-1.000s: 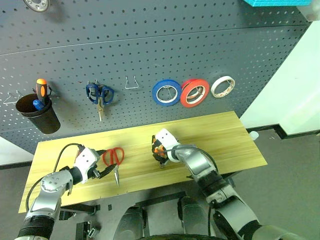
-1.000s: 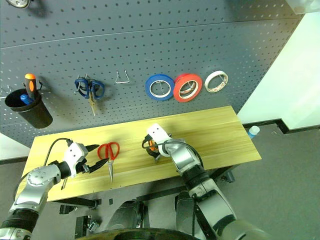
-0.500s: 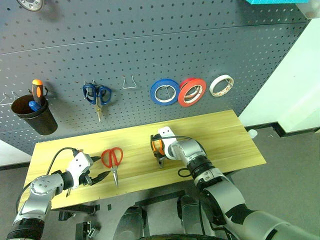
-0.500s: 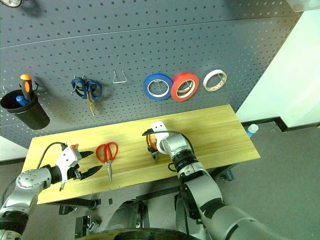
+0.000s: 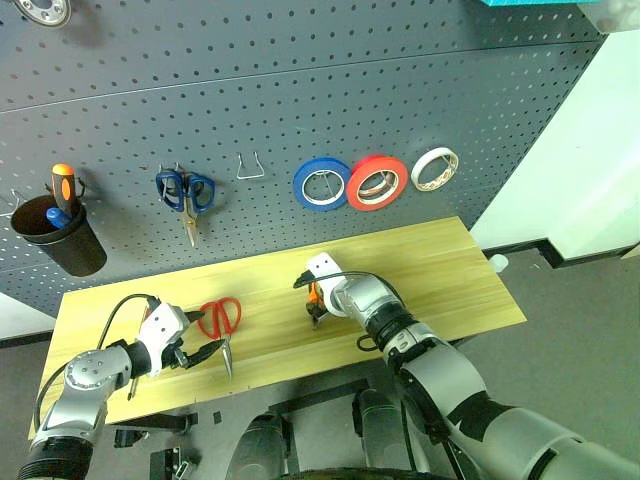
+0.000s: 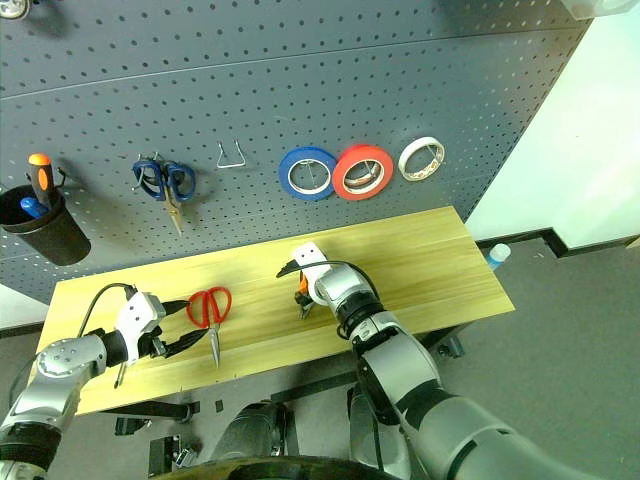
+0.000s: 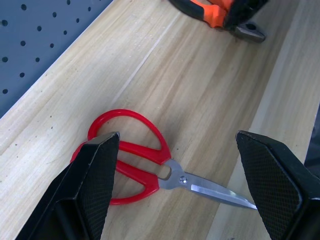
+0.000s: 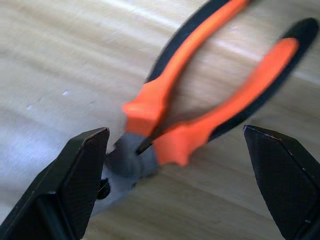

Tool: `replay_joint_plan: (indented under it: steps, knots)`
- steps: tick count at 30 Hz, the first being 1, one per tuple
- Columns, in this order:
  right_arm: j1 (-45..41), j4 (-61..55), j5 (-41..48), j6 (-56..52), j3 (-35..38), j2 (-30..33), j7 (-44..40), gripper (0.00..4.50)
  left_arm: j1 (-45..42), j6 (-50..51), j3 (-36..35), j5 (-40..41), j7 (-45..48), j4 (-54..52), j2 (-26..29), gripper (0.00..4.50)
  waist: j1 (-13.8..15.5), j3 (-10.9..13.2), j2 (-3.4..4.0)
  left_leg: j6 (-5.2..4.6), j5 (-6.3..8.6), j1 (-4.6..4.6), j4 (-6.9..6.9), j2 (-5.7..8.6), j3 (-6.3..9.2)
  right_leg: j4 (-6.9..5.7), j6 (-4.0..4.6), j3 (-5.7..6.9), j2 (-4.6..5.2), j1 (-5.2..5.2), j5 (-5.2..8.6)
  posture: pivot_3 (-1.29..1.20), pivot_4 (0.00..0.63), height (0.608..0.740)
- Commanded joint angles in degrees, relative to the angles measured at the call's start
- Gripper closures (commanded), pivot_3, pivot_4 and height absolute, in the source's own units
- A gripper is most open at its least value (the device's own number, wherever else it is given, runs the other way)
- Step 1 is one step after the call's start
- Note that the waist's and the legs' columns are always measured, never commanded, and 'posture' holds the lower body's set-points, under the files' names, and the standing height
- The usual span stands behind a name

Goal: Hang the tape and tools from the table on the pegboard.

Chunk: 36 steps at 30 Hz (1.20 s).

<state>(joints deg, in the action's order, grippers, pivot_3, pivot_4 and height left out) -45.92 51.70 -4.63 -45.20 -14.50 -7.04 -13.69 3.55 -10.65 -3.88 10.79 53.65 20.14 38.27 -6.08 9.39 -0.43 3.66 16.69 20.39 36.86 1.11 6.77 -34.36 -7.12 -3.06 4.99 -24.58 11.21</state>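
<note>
Orange-handled pliers (image 8: 200,95) lie on the table (image 5: 440,265) between my spread right claw (image 8: 185,185).
Pickup is under way, I think; next I must sink and pinch near the pivot. My left claw (image 7: 175,185), also spread, hangs over the red scissors (image 7: 145,165). Red tape (image 5: 378,183) hangs on the pegboard (image 5: 300,90).

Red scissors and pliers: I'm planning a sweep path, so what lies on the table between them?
Nothing: in the left wrist view, bare table wood runs from the red scissors to the pliers. The left eye view agrees.
</note>
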Motion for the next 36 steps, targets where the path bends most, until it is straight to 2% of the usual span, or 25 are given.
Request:
replay_joint_plan:
  steps: [1, 6, 15, 28, 36]
  knots:
    - [1.4, -6.0, -1.0, -1.9, -2.0, 1.1, -2.7, 0.03, 0.6, -1.0, -1.8, 0.9, -0.3, -1.1, 0.0, 0.64, 0.1, 0.0, 0.0, 0.0, 0.0, 0.01, 0.0, 0.0, 0.0, 0.0, 0.0, 0.0, 0.0, -0.01, 0.0, -0.03, 0.123, 0.74]
    - [2.8, -10.7, -1.7, -3.5, -3.9, 2.2, -4.5, 0.03, 0.5, -1.3, -1.7, 0.8, -0.5, -0.7, -0.3, 0.64, 0.3, 0.0, 0.0, 0.0, 0.0, 0.01, 0.01, 0.0, 0.0, -0.01, 0.0, 0.0, 0.0, -0.01, 0.0, -0.02, 0.12, 0.74]
    - [5.1, -10.9, -3.0, -3.0, -4.4, 5.6, -5.0, 0.03, 0.8, -2.5, -2.3, 0.9, -0.3, 0.3, -0.1, 0.64, 0.5, 0.0, -0.02, 0.0, 0.0, 0.02, 0.01, 0.0, 0.0, 0.01, -0.01, 0.0, 0.0, -0.01, 0.0, -0.01, 0.119, 0.74]
    - [6.9, -18.4, -2.9, -5.4, -6.1, 4.3, -7.4, 0.03, -0.6, -3.1, -1.8, 0.1, -0.1, 1.9, -1.3, 0.64, 0.5, 0.0, -0.02, 0.0, 0.0, 0.02, 0.01, 0.0, 0.0, 0.0, -0.01, 0.0, 0.0, -0.01, 0.0, -0.02, 0.121, 0.74]
    - [3.0, -9.1, -3.1, 0.5, -5.5, 1.8, -6.1, 0.03, -0.8, -3.3, -1.7, 0.0, 0.2, 2.2, -1.6, 0.64, 0.3, 0.0, -0.03, 0.0, 0.0, 0.0, 0.01, 0.0, 0.0, -0.01, -0.01, 0.0, -0.01, -0.01, -0.01, -0.03, 0.115, 0.74]
